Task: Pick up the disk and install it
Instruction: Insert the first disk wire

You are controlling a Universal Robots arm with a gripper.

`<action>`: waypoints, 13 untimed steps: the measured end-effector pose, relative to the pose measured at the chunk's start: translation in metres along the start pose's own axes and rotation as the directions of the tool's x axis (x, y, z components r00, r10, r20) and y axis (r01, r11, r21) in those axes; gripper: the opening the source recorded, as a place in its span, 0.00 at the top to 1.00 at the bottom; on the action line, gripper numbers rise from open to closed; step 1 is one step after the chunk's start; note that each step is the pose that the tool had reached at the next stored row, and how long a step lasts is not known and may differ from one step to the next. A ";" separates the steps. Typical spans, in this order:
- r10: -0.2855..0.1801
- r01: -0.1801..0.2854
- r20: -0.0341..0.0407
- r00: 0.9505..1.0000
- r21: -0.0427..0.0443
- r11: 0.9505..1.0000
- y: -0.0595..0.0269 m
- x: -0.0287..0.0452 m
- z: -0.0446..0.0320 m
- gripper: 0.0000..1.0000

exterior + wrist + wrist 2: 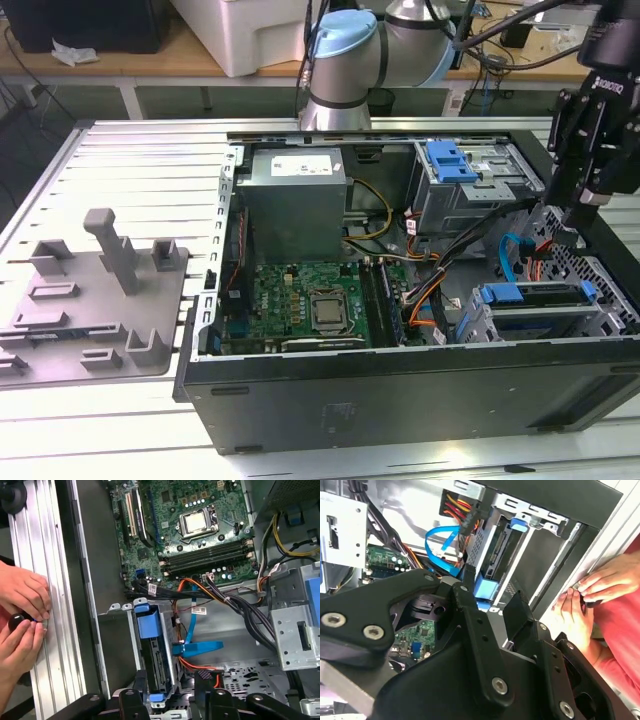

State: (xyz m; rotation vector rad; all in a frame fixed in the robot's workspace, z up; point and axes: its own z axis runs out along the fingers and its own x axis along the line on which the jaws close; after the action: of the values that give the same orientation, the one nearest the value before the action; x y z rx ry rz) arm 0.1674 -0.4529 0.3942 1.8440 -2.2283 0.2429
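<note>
My gripper [570, 232] hangs at three o'clock in the exterior view, above the open computer case [400, 400]. The disk [159, 657] stands on edge in its metal cage [478, 322], at four o'clock inside the case. My jaws are part open, in the air above and behind the cage, clear of the disk's blue end.

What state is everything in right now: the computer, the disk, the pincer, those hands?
Computer case, lying flat, side open.
Disk, slotted in its metal bay, blue frame end showing.
Pincer, part open, poised at the disk's bay.
Person's hands, resting together beside the case.
</note>
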 end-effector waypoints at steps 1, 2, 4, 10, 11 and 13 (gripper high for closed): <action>0.000 0.000 -0.007 1.000 0.001 1.000 0.0003 -0.0028 -0.0001 0.49; 0.001 -0.001 -0.020 1.000 0.002 1.000 0.0008 -0.0081 -0.0005 0.49; 0.002 -0.002 -0.036 0.999 0.003 1.000 0.0011 -0.0140 -0.0007 0.49; 0.003 -0.003 -0.086 0.996 0.003 1.000 -0.0019 -0.0294 -0.0004 0.49; 0.001 -0.001 -0.102 0.995 -0.003 1.000 -0.0037 -0.0330 -0.0003 0.49; -0.005 0.002 -0.126 0.992 -0.019 1.000 -0.0074 -0.0384 -0.0003 0.49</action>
State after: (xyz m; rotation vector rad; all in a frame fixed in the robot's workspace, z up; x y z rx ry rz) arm 0.1814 -0.4181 0.3833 1.7714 -2.1355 0.3277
